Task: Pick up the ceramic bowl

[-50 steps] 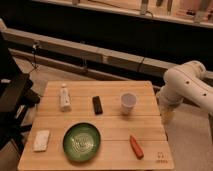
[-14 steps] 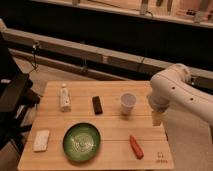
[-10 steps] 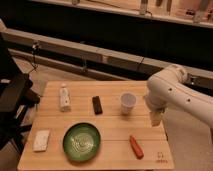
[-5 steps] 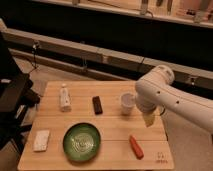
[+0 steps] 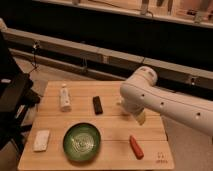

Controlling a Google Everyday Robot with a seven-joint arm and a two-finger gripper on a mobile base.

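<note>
Pale wood slats make up the table [image 5: 115,150] in front of me, with a dark wall and a long ledge running behind it. The ceramic bowl [image 5: 82,142] sits near the front edge, left of centre, upright, its green inside showing pale rings. It has not moved in the last five seconds. Nothing touches it: a pale block [image 5: 41,140] lies to its left, a red object [image 5: 136,147] to its right, and a white bottle [image 5: 64,97] and a dark bar [image 5: 97,105] stand further back. What has changed is me. Five seconds ago my arm [image 5: 165,102] hung off the right side of the table. Since then it has swung left in steps, and its white bulk now reaches over the right half of the boards, hiding the small white cup that was plainly visible there half a second ago. My gripper [image 5: 140,118] hangs at the arm's lower end as a pale, yellowish tip above the wood. It is behind and to the right of the bowl, apart from it, and roughly above the red object. It is probably empty, though I cannot tell whether it is apart or together, since only a blur shows there. I judge the approach to be under way but the grasp not begun: I would still need to travel left and toward the front edge, then descend on the rim without knocking the red object.
</note>
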